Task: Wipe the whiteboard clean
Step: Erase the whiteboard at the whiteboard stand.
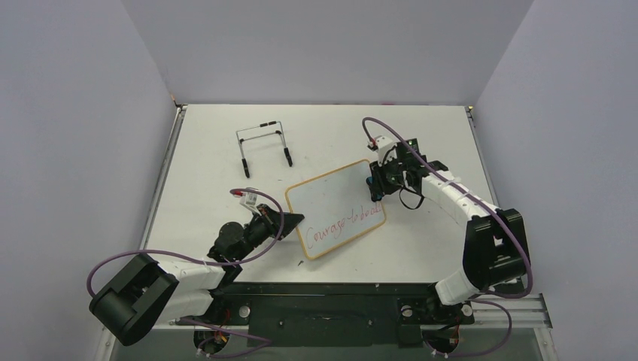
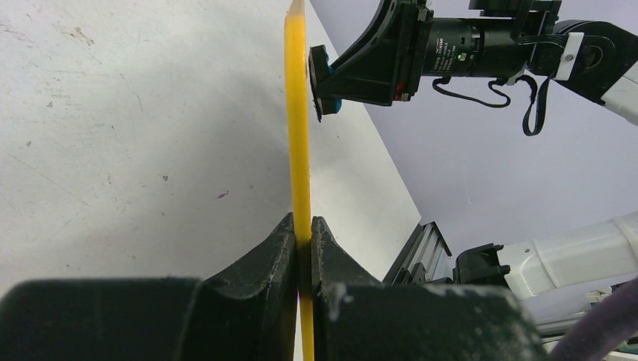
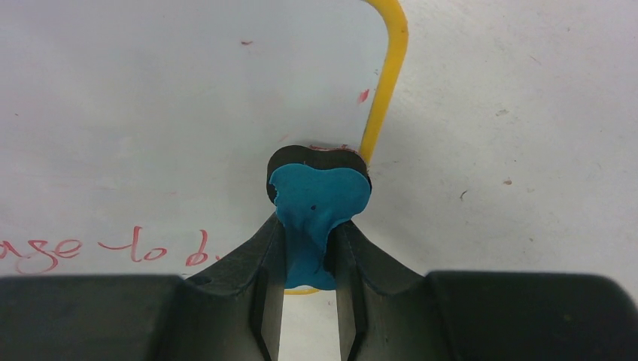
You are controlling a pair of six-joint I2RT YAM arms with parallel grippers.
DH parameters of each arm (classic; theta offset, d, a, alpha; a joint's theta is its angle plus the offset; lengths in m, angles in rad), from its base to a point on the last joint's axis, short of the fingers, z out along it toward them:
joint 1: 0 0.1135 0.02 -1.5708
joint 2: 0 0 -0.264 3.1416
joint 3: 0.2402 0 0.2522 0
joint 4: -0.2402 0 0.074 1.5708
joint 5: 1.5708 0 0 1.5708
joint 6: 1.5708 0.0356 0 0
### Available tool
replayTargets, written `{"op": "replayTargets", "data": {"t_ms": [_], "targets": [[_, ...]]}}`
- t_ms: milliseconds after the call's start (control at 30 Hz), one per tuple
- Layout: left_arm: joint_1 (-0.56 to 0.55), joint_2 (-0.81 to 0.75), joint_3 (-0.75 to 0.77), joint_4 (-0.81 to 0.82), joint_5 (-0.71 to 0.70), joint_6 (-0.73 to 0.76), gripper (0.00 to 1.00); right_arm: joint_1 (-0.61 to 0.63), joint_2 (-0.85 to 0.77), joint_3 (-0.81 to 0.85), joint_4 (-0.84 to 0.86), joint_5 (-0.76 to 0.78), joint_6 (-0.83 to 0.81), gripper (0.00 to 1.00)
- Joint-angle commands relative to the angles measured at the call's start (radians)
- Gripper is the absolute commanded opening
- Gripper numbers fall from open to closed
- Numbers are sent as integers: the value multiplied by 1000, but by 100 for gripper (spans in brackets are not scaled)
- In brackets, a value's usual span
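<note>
the whiteboard point(image 1: 335, 208) sits near the middle of the table point(image 1: 211, 188), turned on a diagonal, with its short left edge toward the left arm and its far right corner under the right arm. the left gripper point(image 1: 290, 220) is clamped on that left edge. the left wrist view shows the yellow frame pinched between the two black fingers, running straight away from the camera. the right gripper point(image 1: 376, 184) is closed on a blue eraser point(image 3: 320, 203) and holds it down on the board just inside the rounded far right corner. its dark pad touches the white surface beside the frame.

red handwriting runs along the board's near long edge, and the strip toward the far edge looks wiped. the writing lies between the two grippers, nearer the arm bases than the eraser is.

a black wire stand point(image 1: 263, 147) stands on the far left part of the table, well apart from the board's far left corner and off the line between the grippers. pale walls close the table in on the left, far and right sides. the right arm's elbow hangs near the table's right edge, and a purple cable loops above its wrist.

only the top view shows the stand and the whole outline of the board. only the right wrist view shows small red smears near the corner. the board does not lie flat but is lifted at the gripped edge.
</note>
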Motion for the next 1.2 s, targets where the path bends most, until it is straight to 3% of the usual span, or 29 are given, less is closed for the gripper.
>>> {"op": "replayTargets", "data": {"t_ms": [0,700,900,1167], "targets": [[-5,-7,58,119,41,1,0,10,15,22,10,18,3,0],[-5,30,75,132,99,17,0,-21,155,248,-65,81,31,0],[-4,23,75,125,98,24,0,-28,175,223,-237,-10,-106,0],[-4,41,75,147,102,25,0,-11,107,111,-333,-40,-203,0]]}}
